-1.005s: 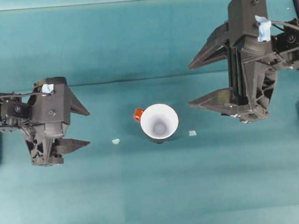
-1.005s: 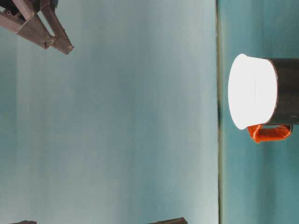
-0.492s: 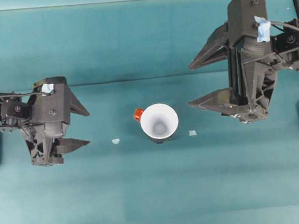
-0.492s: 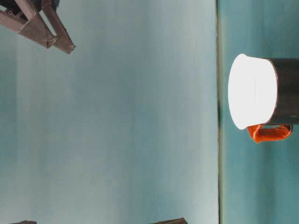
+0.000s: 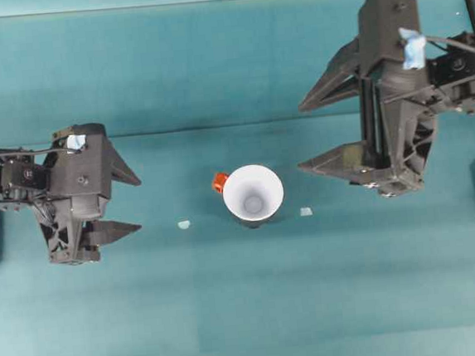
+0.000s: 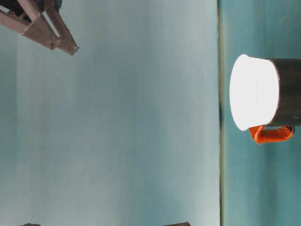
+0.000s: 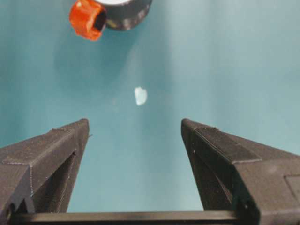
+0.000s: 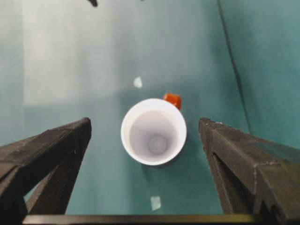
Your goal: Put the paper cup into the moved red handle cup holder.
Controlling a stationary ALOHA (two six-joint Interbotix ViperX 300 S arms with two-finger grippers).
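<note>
The paper cup (image 5: 253, 193) already sits upright inside the red handle cup holder (image 5: 252, 218) at the middle of the bench (image 5: 249, 310), its axis vertical, its white rim standing above the black wall in the table-level view; the orange-red handle tab (image 5: 219, 182) points toward the left arm's side; the left gripper (image 5: 133, 204), jaws spread and empty, hangs level with the cup; the right gripper (image 5: 302, 134), jaws spread wide and empty, hangs farther back and seems higher; the 2 lie about equally far from the cup, so I judge no grasp is called for; against the picture 1 second back, the right gripper has shifted slightly, while cup, holder and left gripper stay put.
</note>
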